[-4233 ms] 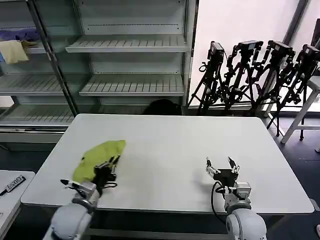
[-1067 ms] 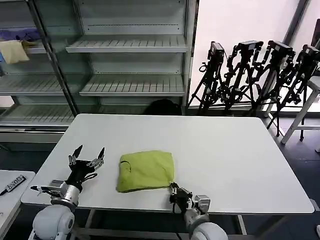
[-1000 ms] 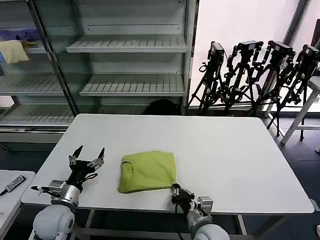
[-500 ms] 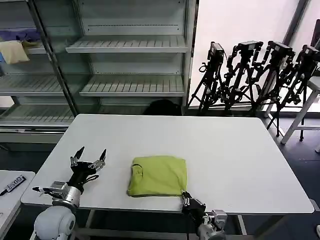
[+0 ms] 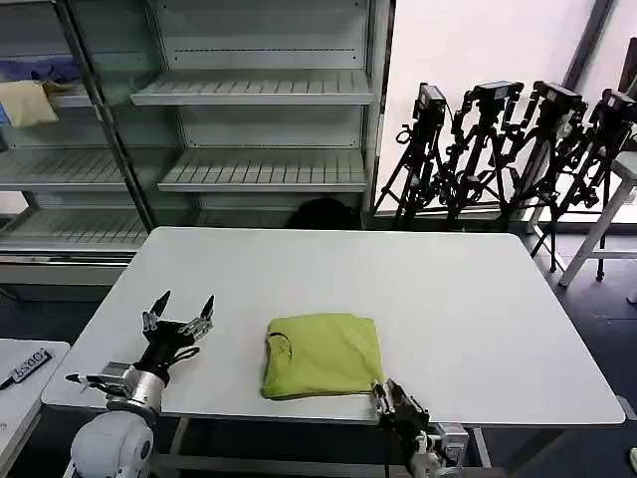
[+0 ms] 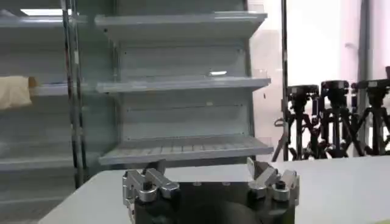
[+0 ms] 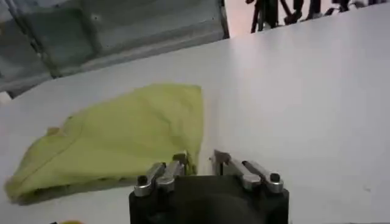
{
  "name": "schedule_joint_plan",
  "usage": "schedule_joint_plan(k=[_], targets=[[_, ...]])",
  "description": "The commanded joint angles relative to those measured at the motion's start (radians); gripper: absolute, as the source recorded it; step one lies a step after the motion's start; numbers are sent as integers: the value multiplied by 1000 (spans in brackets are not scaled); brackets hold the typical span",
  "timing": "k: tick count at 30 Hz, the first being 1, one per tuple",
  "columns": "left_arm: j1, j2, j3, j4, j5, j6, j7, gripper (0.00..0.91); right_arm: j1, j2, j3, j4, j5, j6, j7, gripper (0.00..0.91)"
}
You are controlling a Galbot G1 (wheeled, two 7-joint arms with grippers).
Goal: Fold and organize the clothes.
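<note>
Item one: a lime yellow-green cotton T-shirt (image 5: 320, 355), folded into a compact rectangle with the collar at its left end. We find it on the white rectangular table (image 5: 448, 299), near the table's front edge and roughly midway along that edge. In the right wrist view the same T-shirt (image 7: 116, 137) lies flat on the table, its folded layers showing along one edge.

Item two: the right gripper (image 5: 396, 398), at the table's front edge, just beside the T-shirt's front right corner. In the right wrist view the right gripper (image 7: 198, 163) has its jaws set a narrow gap apart; the shirt's corner lies at one fingertip, and we cannot tell whether cloth is pinched between them.

Item three: the left gripper (image 5: 177, 321), over the table's front left part, well apart from the T-shirt's left end. Its jaws stand wide and hold nothing; the left wrist view shows the left gripper (image 6: 210, 178) with both fingers spread and bare.

Item four: grey metal shelving (image 5: 259, 90) beyond the table's far edge, with a pale yellow cloth (image 5: 26, 101) on a shelf at its far left.

Item five: a row of black camera tripods (image 5: 508, 149) beyond the table's far right corner.
</note>
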Motion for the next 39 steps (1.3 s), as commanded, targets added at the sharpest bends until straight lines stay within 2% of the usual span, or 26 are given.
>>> schedule_joint_plan(k=[1,8,16,22,25,39], targets=[[-8,12,-6,-22,-101,77,-42,907,45,-36,176,56,-61,-12,10,907],[-6,17,-11,4,-114,48,-42,907,91,-66,245,33,-14,-31,8,907],[0,2,3,7,-98,39,-32,907,73,-58,203,73,-37,-32,-2,907],[12,7,4,-16,-100,52,-33,907,69,-59,197,129,-34,-35,14,907],[10,7,3,-18,-100,54,-34,907,58,-60,195,145,-42,-35,18,907],[13,11,-5,-22,-116,13,-31,907,78,-47,201,134,-122,-31,-33,907]])
